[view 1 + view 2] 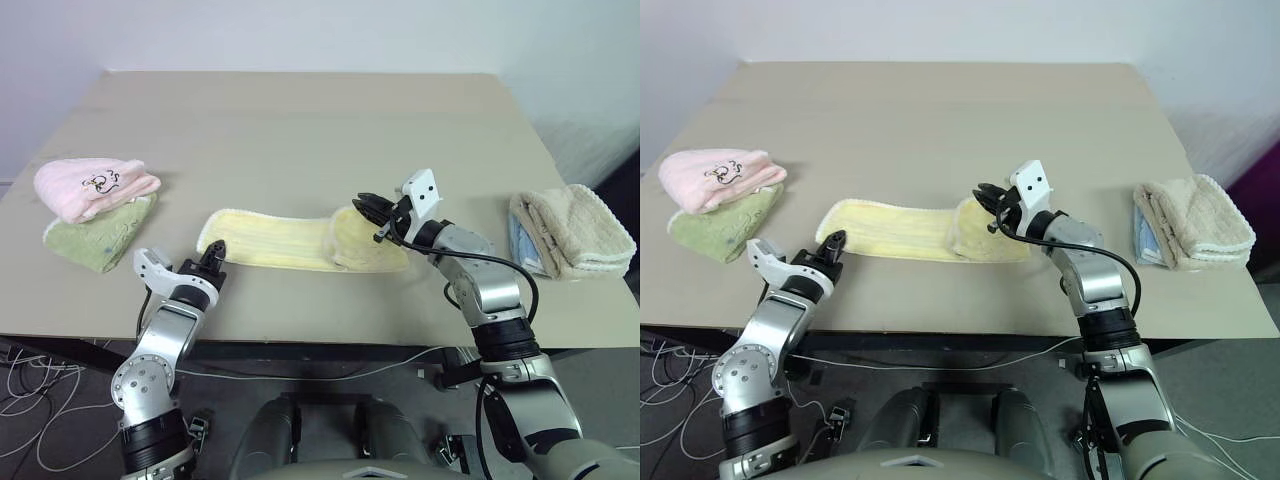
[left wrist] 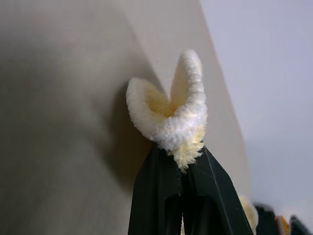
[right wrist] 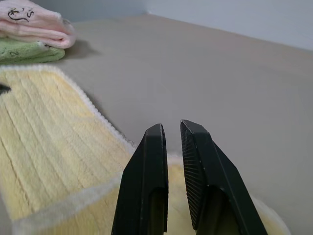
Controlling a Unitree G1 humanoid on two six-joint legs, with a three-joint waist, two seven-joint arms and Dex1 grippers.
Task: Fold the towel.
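Clamped in my left tool (image 1: 214, 252), lower left, is a corner of the soft, limp pale yellow terry towel (image 1: 275, 240). My right tool (image 1: 372, 212), fingers slightly apart and empty, hovers over its folded-back end; I'd pinch the piped edge there.

One worktop (image 1: 300, 120) carries five cloths in all. One is a pale yellow towel (image 1: 270, 240), the longest of them, lying by itself near the middle. Two cloths form a stack at the robot's left: one pink towel (image 1: 95, 187) on top, one green cloth (image 1: 95, 238) beneath it. Two more are plain to see at the robot's right: one beige folded towel (image 1: 575, 232) and one light blue cloth (image 1: 522, 245) tucked against it, showing as a thin edge. Two robot hands are counted: one left hand (image 1: 213, 256) and one right hand (image 1: 372, 212), each with two black fingers.
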